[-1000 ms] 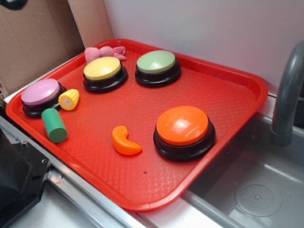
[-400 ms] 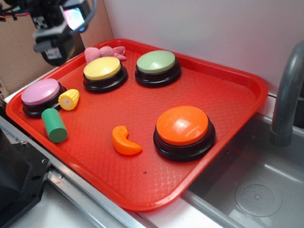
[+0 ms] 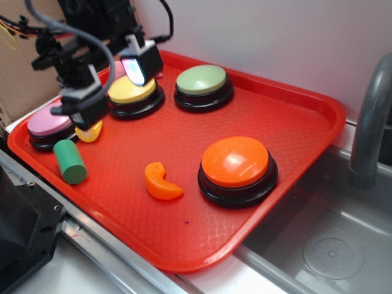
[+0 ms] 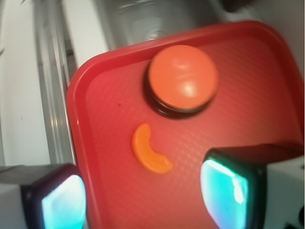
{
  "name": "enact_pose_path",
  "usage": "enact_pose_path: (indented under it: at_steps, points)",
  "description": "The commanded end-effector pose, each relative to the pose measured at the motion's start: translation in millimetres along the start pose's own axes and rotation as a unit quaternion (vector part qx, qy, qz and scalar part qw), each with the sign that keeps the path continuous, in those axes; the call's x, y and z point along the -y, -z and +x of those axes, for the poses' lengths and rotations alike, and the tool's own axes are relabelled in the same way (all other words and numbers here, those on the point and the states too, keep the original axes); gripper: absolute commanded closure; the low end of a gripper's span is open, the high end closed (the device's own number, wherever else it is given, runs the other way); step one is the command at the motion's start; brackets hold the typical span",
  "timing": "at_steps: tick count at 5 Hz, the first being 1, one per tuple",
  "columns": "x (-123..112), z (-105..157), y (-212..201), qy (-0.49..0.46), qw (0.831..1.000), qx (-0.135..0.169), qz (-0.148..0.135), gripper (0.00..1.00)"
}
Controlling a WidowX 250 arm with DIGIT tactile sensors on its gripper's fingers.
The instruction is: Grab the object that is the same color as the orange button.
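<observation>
Gripper [image 3: 113, 82] hangs wide open and empty over the tray's far-left part, above the yellow button [image 3: 130, 90] and the corn toy [image 3: 90, 131], well apart from the orange crescent toy [image 3: 160, 182]. That crescent lies flat on the red tray [image 3: 294, 122] toward its near edge, just beside the large orange button [image 3: 236, 162] without touching it; the wrist view shows it between the two glowing fingertips [image 4: 224, 188]. Farther off stand the green button [image 3: 202, 81], the pink button [image 3: 49, 120] and a green cylinder [image 3: 69, 161].
</observation>
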State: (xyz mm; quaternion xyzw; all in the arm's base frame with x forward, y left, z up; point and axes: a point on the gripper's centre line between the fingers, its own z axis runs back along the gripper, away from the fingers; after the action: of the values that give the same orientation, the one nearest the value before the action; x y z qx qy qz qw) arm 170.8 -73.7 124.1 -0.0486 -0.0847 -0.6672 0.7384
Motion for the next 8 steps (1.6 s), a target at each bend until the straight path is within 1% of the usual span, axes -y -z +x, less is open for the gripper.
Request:
enact_pose_path:
  at_steps: [1, 2, 3, 4, 5, 6, 7, 8]
  points:
    - [2, 0, 34, 0.142, 0.989, 0.027, 0.011, 0.0]
    - [2, 2, 50, 0.143, 0.989, 0.019, 0.024, 0.0]
    - [4, -1, 64, 0.11, 0.992, 0.019, 0.058, 0.0]
    - [6, -7, 73, 0.084, 0.993, 0.018, 0.075, 0.0]
    - [2, -16, 86, 0.044, 0.996, 0.019, 0.08, 0.0]
    - [-2, -19, 92, 0.035, 0.996, 0.023, 0.079, 0.0]
    - [-8, -22, 103, 0.024, 0.997, 0.031, 0.061, 0.0]
    - [-10, -20, 107, 0.028, 0.997, 0.046, 0.056, 0.0]
